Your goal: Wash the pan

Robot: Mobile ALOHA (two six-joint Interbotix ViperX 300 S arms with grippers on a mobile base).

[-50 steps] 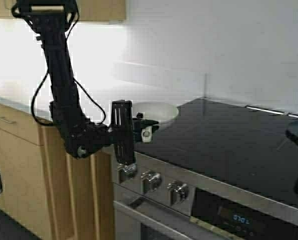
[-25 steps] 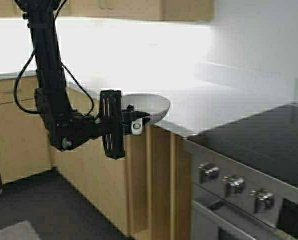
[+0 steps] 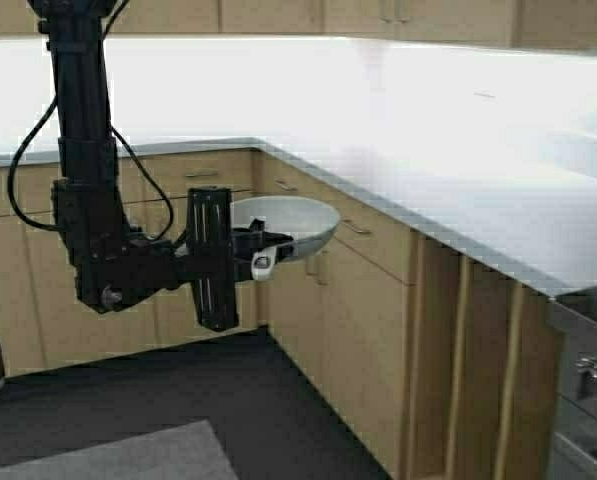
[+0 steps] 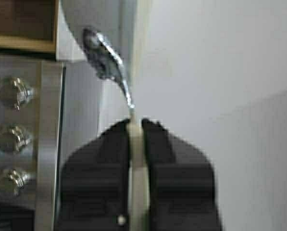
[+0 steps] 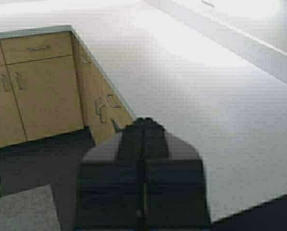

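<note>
CHANGE: I've driven left from the stove | my left hand (image 3: 261, 250) grips the pan (image 3: 288, 222) handle, bench (image 3: 448, 205) ahead | right hand (image 5: 143, 126) closed, empty | sink next

So the robot has driven or swung left: the stove top that filled the right side has slid almost out of view, only its edge (image 3: 588, 375) left. Now the corner cabinets (image 3: 368, 290) and long surface (image 3: 458, 190) fill the scene.

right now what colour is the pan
White or cream; the pan shows best in the high view.
</note>
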